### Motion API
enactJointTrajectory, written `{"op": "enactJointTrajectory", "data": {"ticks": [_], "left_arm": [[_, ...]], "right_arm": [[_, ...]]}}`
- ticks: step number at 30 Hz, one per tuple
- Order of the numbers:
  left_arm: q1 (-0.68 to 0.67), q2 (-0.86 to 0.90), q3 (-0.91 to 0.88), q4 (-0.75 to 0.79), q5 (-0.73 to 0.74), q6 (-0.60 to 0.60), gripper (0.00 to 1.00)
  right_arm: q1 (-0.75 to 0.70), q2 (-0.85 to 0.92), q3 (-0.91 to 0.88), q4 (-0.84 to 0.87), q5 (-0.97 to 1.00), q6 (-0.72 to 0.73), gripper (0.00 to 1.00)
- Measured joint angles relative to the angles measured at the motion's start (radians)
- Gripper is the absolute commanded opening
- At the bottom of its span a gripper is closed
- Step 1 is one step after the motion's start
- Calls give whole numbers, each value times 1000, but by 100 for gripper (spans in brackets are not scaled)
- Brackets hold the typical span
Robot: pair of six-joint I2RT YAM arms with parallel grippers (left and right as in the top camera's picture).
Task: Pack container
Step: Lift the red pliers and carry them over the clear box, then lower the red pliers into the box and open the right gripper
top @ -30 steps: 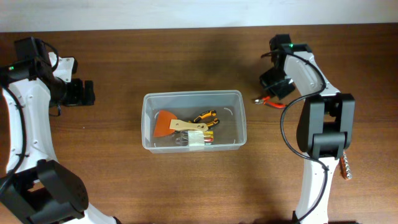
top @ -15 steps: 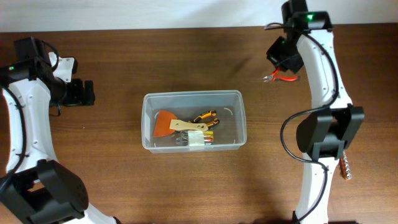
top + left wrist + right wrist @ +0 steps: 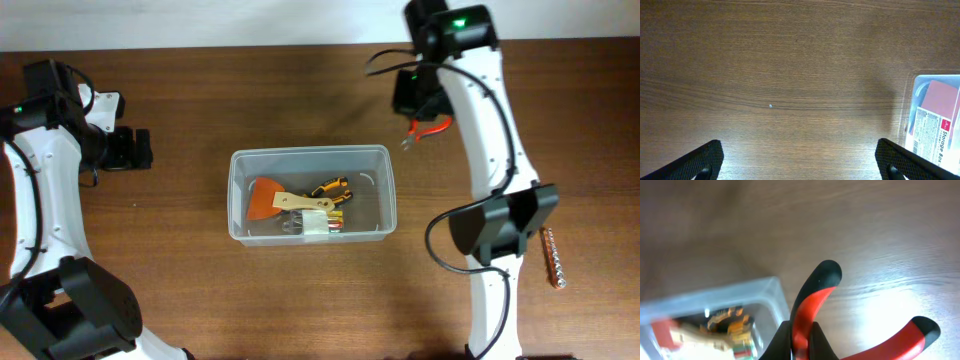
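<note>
Right gripper point(image 3: 801, 341) is clamped on one handle of the red pliers point(image 3: 812, 292), whose black-tipped handles fork out ahead of the fingers in the wrist view. From overhead the pliers hang above the table point(image 3: 200, 90), just beyond the far right corner of the container point(image 3: 236, 190) and outside its rim. The container sits at the middle of the table, upright and uncovered. Inside it lie an orange scraper point(image 3: 264, 198) with a pale wooden handle, a yellow-and-black tool point(image 3: 331, 189) and a whitish pack point(image 3: 316, 226), crowded into the left and centre; the right end shows bare floor. The right arm's white links and a black cable point(image 3: 452, 215) arch over the table to the right of the container. A slim ridged metal piece point(image 3: 553, 258) lies beside that arm's base. Left gripper point(image 3: 800, 159) hovers well apart at the left side, jaws wide and holding nothing, with a labelled clear plastic corner at the edge of its view.
</note>
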Motion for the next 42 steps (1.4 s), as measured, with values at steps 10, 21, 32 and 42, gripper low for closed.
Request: {"op": "enactJointTrajectory", "data": {"ticks": [10,21,32,42], "left_arm": [[0,0,0,0,0,0,99],[0,0,0,0,0,0,99],[0,0,0,0,0,0,99],[0,0,0,0,0,0,99]], "right_arm": [[210,0,0,-1,-67,-103,7],[372,0,-2,6,-72,-235,11],[370,0,-180,94,-77,-417,11],[370,0,-383,133,-83,-606,11]]}}
